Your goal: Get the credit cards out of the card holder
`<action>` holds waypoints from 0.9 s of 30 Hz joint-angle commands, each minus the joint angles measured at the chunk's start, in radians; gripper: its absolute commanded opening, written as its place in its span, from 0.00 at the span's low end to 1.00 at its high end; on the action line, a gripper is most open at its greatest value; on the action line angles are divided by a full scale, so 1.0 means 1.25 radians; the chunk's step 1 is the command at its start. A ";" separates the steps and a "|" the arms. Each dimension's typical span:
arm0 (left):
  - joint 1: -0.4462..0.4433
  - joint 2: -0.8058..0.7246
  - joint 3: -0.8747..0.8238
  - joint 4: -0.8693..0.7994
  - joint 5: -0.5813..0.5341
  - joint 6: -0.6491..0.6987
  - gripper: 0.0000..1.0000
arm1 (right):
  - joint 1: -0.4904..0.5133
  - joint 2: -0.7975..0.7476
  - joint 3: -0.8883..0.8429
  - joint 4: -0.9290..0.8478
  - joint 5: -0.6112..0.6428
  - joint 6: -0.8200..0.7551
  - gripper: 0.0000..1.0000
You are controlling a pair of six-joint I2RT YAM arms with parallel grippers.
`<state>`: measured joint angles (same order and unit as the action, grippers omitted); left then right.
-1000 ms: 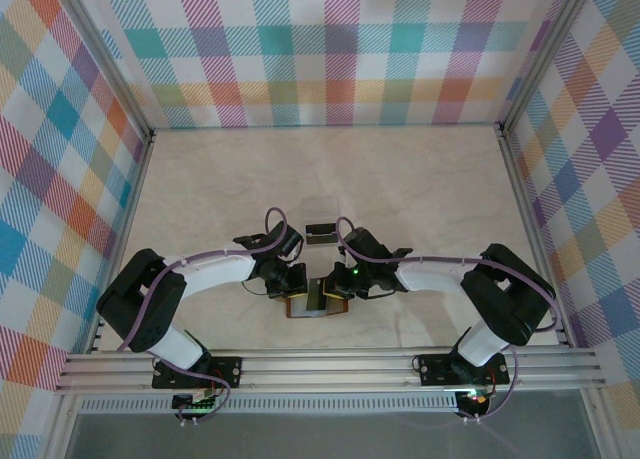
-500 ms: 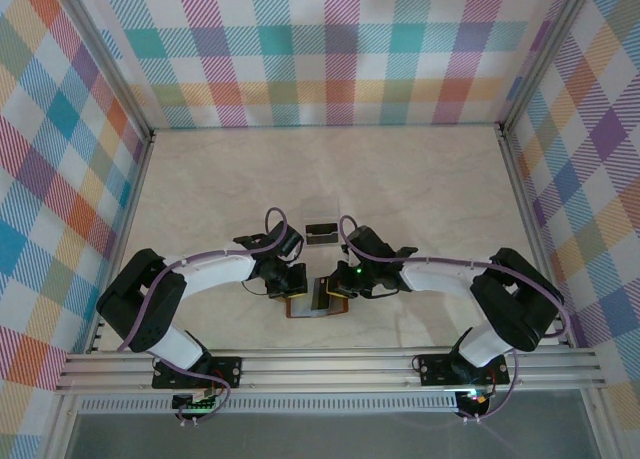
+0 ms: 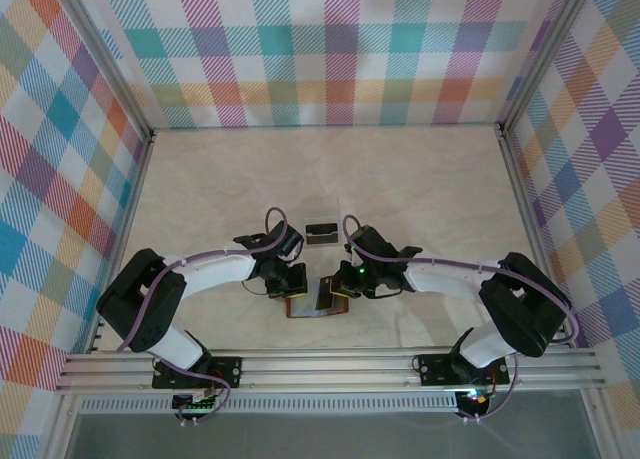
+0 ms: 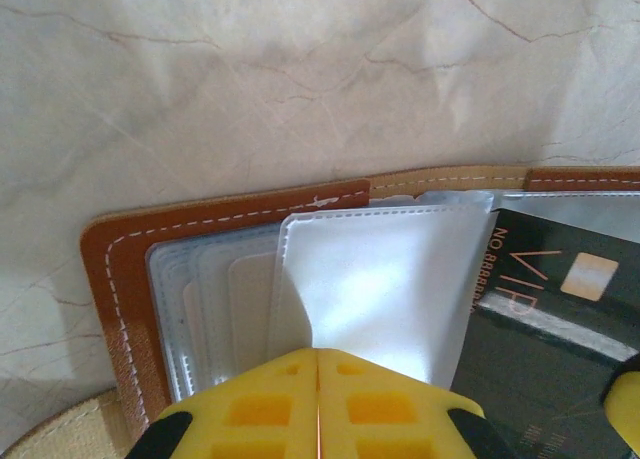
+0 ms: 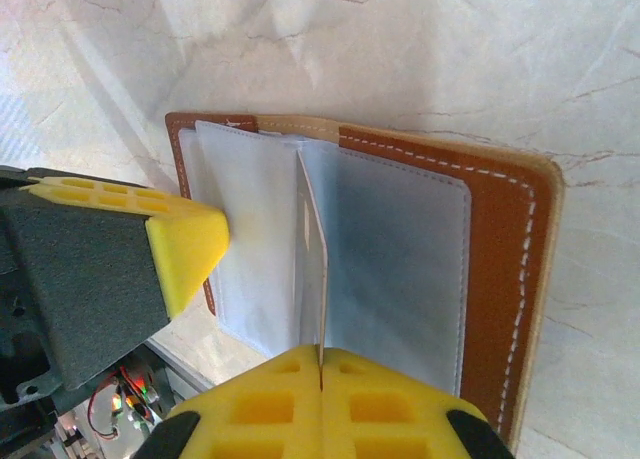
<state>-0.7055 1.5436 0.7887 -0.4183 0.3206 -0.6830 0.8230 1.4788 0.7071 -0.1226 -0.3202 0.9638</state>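
**Both grippers closed on the open card holder**

The card holder [image 3: 297,308] lay open and flat on the pale marbled table [image 3: 200,199], near its front edge, between the two arms. Its brown stitched leather faced down and its clear pocket leaves faced up.

The left gripper [image 4: 318,364] sat at the holder's left half with its yellow fingers pressed tight together. In the left wrist view a clear pocket leaf [image 4: 380,279] curled up into the seam between them, so it looked pinched there. More leaves lay stacked flat beneath it.

The right gripper [image 5: 320,357] came in from the right, and its fingers were likewise pressed together. They nipped a thin sheet that stood upright from the holder's middle fold, seen edge-on in the right wrist view. From above, a dark card [image 3: 326,292] stood tilted at that spot, right at the right gripper's tips. The left wrist view showed the card's VIP lettering and gold chip, with a yellow fingertip [image 4: 625,404] just beside its lower corner. Whether a clear sleeve wrapped the card at the pinch could not be told.

Farther back on the table, well apart from the holder, lay a clear plastic case. Its back part [image 3: 322,207] was pale, and its front part was dark with a light band across it
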 commanded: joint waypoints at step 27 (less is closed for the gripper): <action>-0.009 -0.067 0.047 -0.095 -0.057 0.018 0.10 | -0.006 -0.054 0.175 -0.332 0.091 -0.241 0.04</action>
<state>-0.7063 1.4910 0.8352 -0.5072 0.2676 -0.6682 0.8230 1.4223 0.8619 -0.4095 -0.2386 0.7818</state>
